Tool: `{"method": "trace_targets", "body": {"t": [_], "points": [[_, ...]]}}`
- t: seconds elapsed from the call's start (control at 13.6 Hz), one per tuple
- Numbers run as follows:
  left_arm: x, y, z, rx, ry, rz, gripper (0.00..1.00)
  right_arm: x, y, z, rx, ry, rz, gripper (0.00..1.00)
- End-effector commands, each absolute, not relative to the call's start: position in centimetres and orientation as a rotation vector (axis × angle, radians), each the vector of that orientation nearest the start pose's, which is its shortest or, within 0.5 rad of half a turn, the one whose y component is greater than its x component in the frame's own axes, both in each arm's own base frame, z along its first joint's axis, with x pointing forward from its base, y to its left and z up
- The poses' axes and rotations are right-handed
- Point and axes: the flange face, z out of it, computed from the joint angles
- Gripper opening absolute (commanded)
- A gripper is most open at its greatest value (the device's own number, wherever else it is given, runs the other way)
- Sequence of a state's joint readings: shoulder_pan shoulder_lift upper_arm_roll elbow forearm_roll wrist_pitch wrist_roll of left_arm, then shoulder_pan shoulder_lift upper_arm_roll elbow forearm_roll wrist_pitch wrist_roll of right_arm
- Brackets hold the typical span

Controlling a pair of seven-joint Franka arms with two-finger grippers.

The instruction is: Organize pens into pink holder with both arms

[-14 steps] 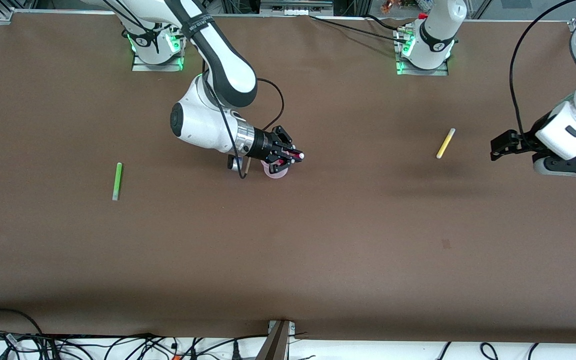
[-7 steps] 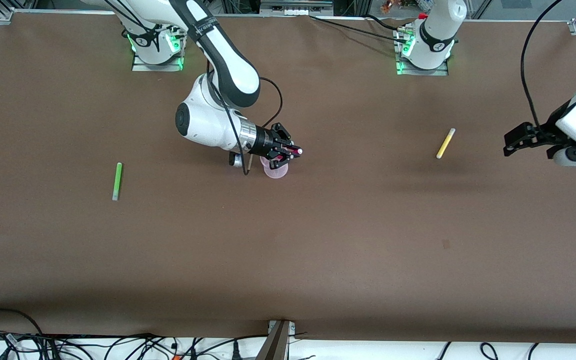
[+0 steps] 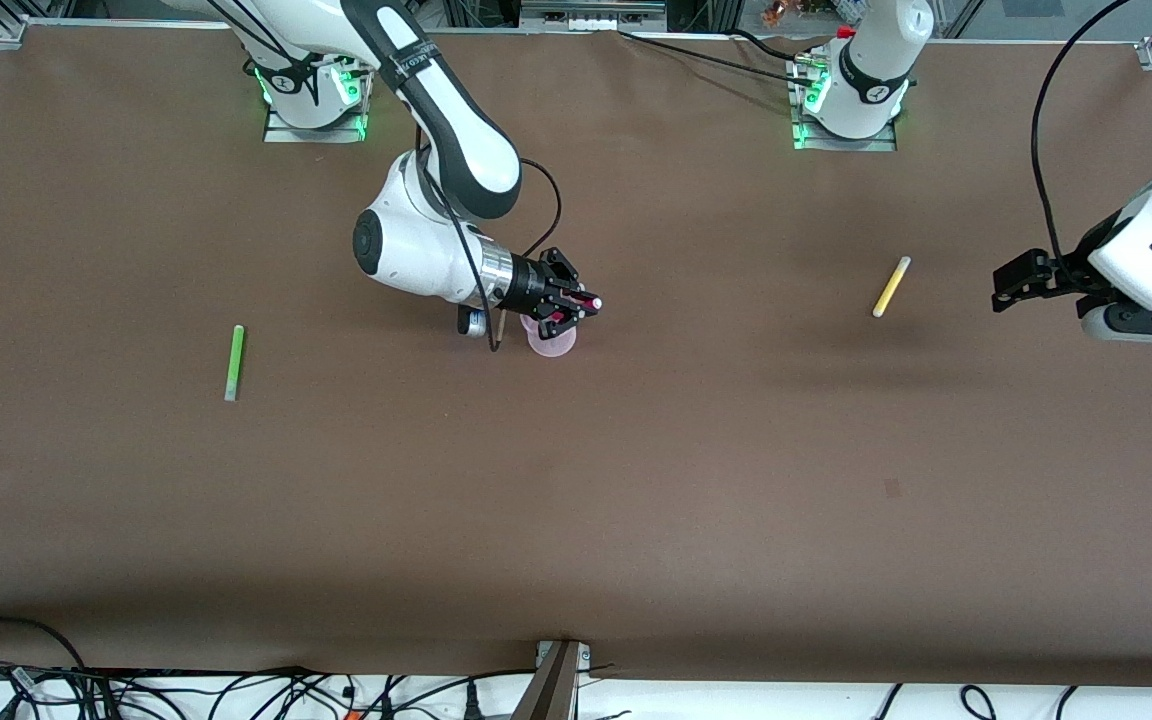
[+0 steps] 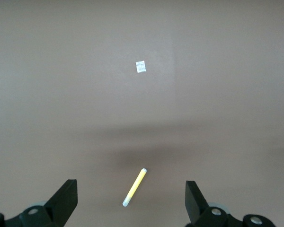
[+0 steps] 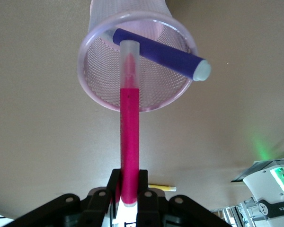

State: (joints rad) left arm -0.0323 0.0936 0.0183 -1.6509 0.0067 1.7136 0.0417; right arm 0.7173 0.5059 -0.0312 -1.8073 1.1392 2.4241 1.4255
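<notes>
My right gripper point(image 3: 576, 305) is shut on the magenta pen point(image 3: 591, 302) and holds it tilted over the pink holder point(image 3: 551, 340). In the right wrist view the magenta pen point(image 5: 129, 142) runs from my gripper point(image 5: 129, 189) to the mouth of the pink holder point(image 5: 132, 61), its pale end at the rim. The purple pen point(image 5: 161, 53) leans inside the holder. The yellow pen point(image 3: 891, 286) lies toward the left arm's end of the table. My left gripper point(image 3: 1011, 280) is open, in the air beside it. In the left wrist view the yellow pen point(image 4: 134, 187) lies between my open fingers point(image 4: 64, 198). The green pen point(image 3: 234, 362) lies toward the right arm's end.
The brown table point(image 3: 636, 480) stretches wide toward the front camera. A small white patch point(image 4: 140, 67) shows on the table in the left wrist view. Cables point(image 3: 236, 690) lie along the front edge. The arm bases point(image 3: 841, 110) stand along the back edge.
My left gripper drew back from the yellow pen, then came toward it again. My right gripper shifted slightly with the magenta pen, still over the holder.
</notes>
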Motion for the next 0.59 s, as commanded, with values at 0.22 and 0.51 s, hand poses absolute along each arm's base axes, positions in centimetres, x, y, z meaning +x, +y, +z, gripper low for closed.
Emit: {"method": "trace_targets", "body": {"t": [0.22, 0.51], "points": [[58.7, -0.4, 55.1, -3.137, 0.106, 0.046, 1.00, 51.4, 42.2, 28.8, -1.835, 1.791, 0.774, 0.93], [58.8, -0.2, 55.2, -3.137, 0.102, 0.039, 1.00, 51.7, 42.1, 31.2, -1.929, 1.719, 0.694, 0.99]]}}
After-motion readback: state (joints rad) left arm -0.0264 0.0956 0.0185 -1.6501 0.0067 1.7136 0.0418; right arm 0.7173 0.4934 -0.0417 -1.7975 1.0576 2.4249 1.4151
